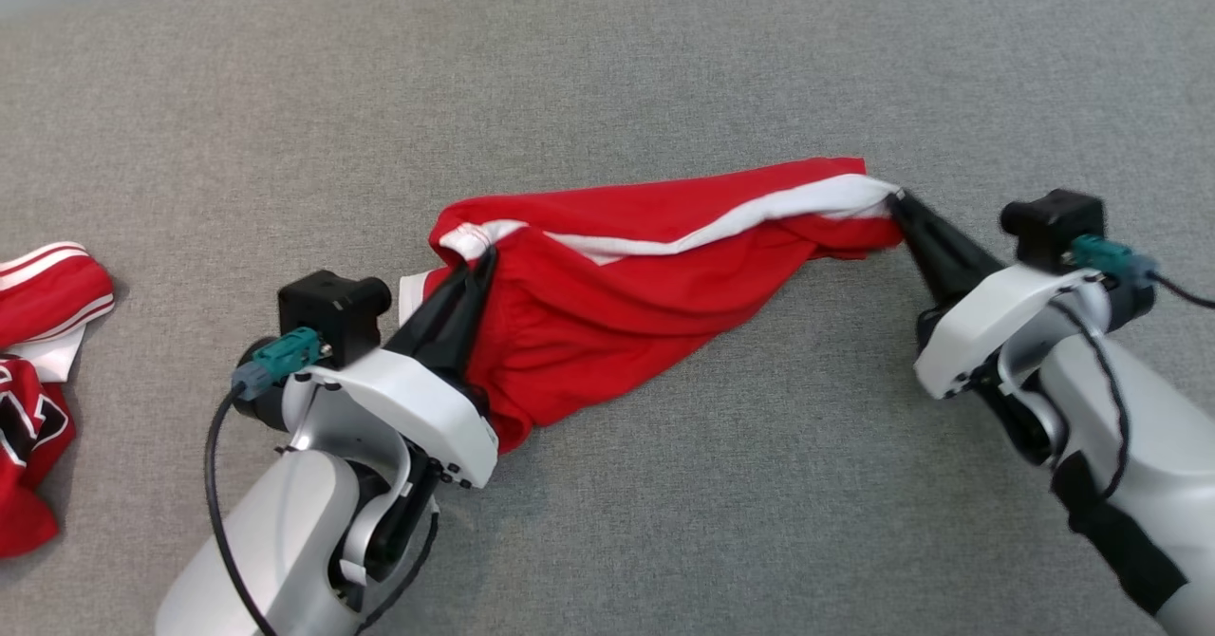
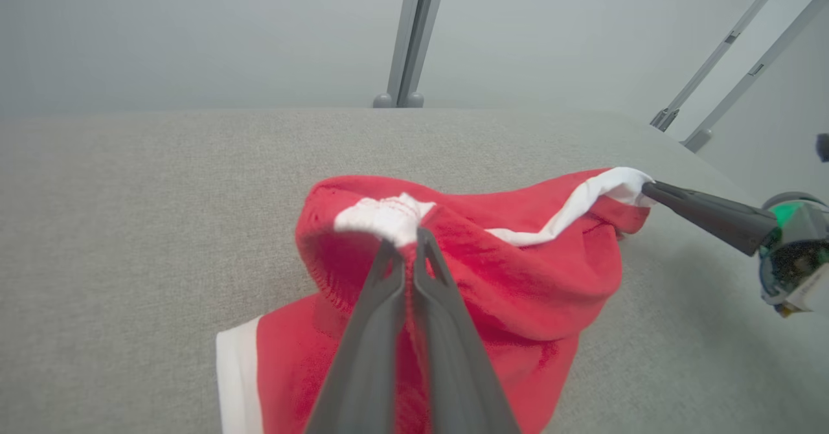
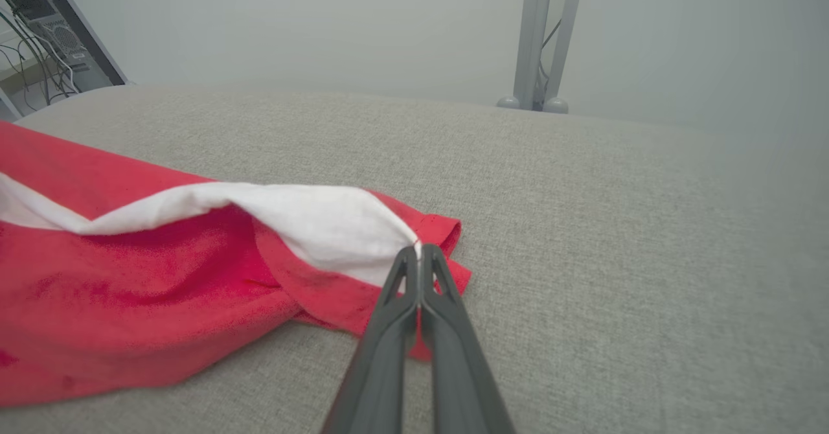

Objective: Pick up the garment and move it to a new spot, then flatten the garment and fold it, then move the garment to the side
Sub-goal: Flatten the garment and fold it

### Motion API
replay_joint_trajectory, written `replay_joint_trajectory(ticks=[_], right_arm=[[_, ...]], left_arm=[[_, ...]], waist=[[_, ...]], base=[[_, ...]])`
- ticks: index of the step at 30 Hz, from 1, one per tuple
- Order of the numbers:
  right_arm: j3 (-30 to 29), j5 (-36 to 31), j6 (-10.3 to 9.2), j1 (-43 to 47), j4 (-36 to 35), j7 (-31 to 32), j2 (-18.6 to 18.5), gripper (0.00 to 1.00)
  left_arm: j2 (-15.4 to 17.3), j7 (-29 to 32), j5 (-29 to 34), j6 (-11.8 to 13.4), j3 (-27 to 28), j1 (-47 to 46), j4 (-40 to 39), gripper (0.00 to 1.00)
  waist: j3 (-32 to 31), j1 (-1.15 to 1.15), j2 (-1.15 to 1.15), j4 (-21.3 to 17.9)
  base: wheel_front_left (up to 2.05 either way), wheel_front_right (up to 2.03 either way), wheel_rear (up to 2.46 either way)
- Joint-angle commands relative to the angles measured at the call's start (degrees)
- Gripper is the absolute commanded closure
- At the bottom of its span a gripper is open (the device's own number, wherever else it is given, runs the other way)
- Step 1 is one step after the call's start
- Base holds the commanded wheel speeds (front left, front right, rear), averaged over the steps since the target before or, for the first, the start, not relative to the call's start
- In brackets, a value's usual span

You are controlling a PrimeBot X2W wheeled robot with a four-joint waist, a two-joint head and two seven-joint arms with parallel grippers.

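Observation:
The garment [image 1: 617, 275] is red with white stripes and lies stretched across the middle of the grey surface. My left gripper [image 1: 486, 254] is shut on its white-trimmed left end, and the left wrist view shows that pinch [image 2: 407, 236] on the white patch of the garment [image 2: 492, 278]. At the right end, my right gripper [image 1: 894, 197] is shut on the white stripe. The right wrist view has the closed fingertips [image 3: 418, 252] holding the garment [image 3: 149, 272] at its white fold. In the left wrist view the right gripper [image 2: 647, 188] meets the stripe's tip.
Another red and white garment [image 1: 38, 370] lies bunched at the far left edge of the grey padded surface [image 1: 664, 66]. Metal frame posts [image 2: 408, 32] stand beyond the far edge. Bare grey surface spreads behind and in front of the stretched cloth.

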Motion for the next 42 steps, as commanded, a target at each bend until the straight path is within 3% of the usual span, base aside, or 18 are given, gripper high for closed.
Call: replay_joint_trajectory(ticks=[1, 5, 15, 22, 29, 35, 42], right_arm=[[-0.5, 0.4, -0.04, -1.0, -0.2, -0.8, -1.3, 1.00], [-3.7, 0.0, -0.04, -2.1, -4.2, -1.6, -3.5, 1.00], [-17.8, -8.1, -0.04, 2.2, -23.0, -1.5, -8.0, 1.00], [-28.6, -14.8, -0.04, 7.8, -40.1, 6.0, -7.1, 1.00], [-33.5, -17.8, -0.04, 12.3, -50.9, 13.3, -4.5, 1.00], [-33.6, -17.2, -0.04, 12.8, -52.9, 17.2, -2.5, 1.00], [-31.0, -14.8, -0.02, 3.0, -44.0, 15.5, -2.5, 1.00]], left_arm=[[0.7, -0.8, 0.6, 0.0, 0.6, -1.1, -0.7, 1.00], [2.0, -2.5, 1.3, 0.3, 1.9, -1.9, -3.3, 1.00], [7.1, -1.4, 1.7, 0.5, 5.1, -3.4, -13.5, 1.00], [10.7, 1.0, 3.2, 2.2, 7.3, -5.2, -24.5, 1.00], [11.9, 2.7, 3.1, 3.6, 8.3, -4.9, -28.5, 1.00], [12.0, 3.7, 2.5, 2.3, 7.4, -6.7, -26.5, 1.00], [9.7, 2.0, 2.4, -2.9, 5.7, -15.8, -16.7, 1.00]], waist=[[0.0, 0.00, 0.00, -0.1], [-0.7, 0.00, 0.00, -1.0], [-4.5, 0.00, 0.00, -3.9], [-7.6, 0.00, 0.00, -5.3], [-8.4, 0.00, 0.00, -5.9], [-6.9, 0.00, 0.00, -6.0], [-3.6, 0.00, 0.00, -5.2]], base=[[0.00, 0.00, 0.00], [0.00, 0.00, 0.00], [0.00, 0.00, 0.00], [0.00, 0.00, 0.00], [0.00, 0.00, 0.00], [0.00, 0.00, 0.00], [0.00, 0.00, 0.00]])
